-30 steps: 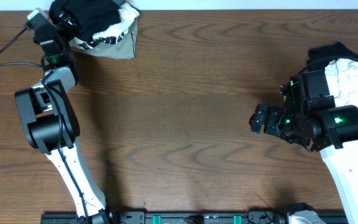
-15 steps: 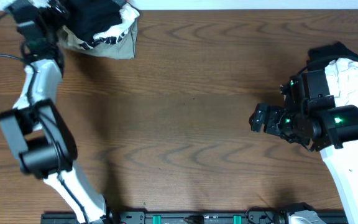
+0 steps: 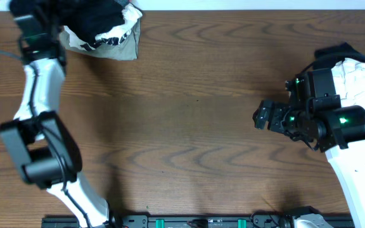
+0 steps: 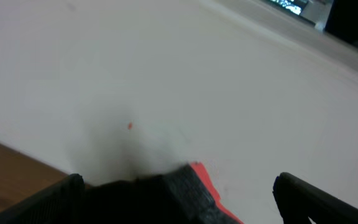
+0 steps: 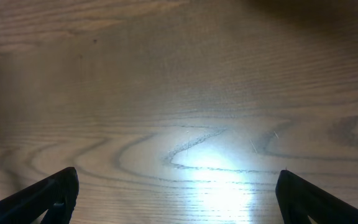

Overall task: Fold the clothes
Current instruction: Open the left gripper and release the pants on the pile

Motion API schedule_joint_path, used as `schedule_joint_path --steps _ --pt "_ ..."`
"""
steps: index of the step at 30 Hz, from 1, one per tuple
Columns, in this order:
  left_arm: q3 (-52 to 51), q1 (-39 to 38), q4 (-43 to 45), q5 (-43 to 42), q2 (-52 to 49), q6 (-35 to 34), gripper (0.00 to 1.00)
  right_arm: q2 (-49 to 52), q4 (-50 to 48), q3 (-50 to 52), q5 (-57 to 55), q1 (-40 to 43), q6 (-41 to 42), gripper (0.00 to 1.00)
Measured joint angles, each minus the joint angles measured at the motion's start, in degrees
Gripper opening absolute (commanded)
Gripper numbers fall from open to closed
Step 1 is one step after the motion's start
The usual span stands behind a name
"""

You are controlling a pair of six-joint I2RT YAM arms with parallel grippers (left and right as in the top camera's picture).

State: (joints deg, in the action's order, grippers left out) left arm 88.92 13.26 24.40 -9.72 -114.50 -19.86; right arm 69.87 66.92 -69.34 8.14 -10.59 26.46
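Clothing is seen in two places on the brown wooden tabletop [image 3: 189, 95], none of it folded. At the far left corner a crumpled heap [image 3: 106, 31] is found: a black garment [image 3: 94, 16] is bunched on top, and under it a pale garment [image 3: 124, 39] with dark lettering or print is spread toward the table's middle, its edge lying slack on the wood. A second heap [image 3: 360, 79], white cloth with black cloth around its far side, is set at the right edge and is partly covered by the right arm.

The left tool [image 4: 178, 180] is raised at the far left corner, just beside the black garment. In the left wrist view its fingers [image 4: 73, 186] are held wide apart, so it is released. Dark cloth [image 4: 142, 202] with a red strip [image 4: 204, 183] along one edge is seen low between them against a blurred white background. Whether that cloth is touched by either finger cannot be told, since the view is soft and cropped.

The right tool [image 3: 262, 116] is held above bare wood, left of the second heap and apart from it. In the right wrist view both fingertips [image 5: 55, 193] are spread to the frame's corners, with only lit wood grain between them; nothing is grasped.
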Motion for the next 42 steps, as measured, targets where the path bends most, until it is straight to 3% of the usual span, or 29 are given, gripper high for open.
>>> schedule_joint_path --steps 6,13,20,31,36,42 --pt "0.2 -5.7 14.3 7.6 -12.7 9.5 0.98 1.8 -0.6 2.6 0.0 0.0 0.0 0.99" --pt "0.2 -6.5 17.0 14.1 -23.1 15.4 0.98 3.8 -2.4 5.3 0.0 0.0 0.0 0.99" --pt "0.2 -6.4 18.5 18.4 -21.0 16.8 0.98 5.1 -3.0 5.4 0.0 0.0 0.0 0.99" --pt "0.8 -8.0 19.1 19.5 -5.5 16.9 0.98 5.1 -4.0 5.4 0.0 0.0 0.0 0.99" --pt "1.1 -8.1 18.3 19.1 -8.0 16.9 0.98 5.1 -4.0 5.4 0.0 0.0 0.0 0.99" --pt "1.1 -8.1 17.9 19.1 -17.9 16.9 0.98 5.1 -4.4 5.4 0.0 0.0 0.0 0.99"
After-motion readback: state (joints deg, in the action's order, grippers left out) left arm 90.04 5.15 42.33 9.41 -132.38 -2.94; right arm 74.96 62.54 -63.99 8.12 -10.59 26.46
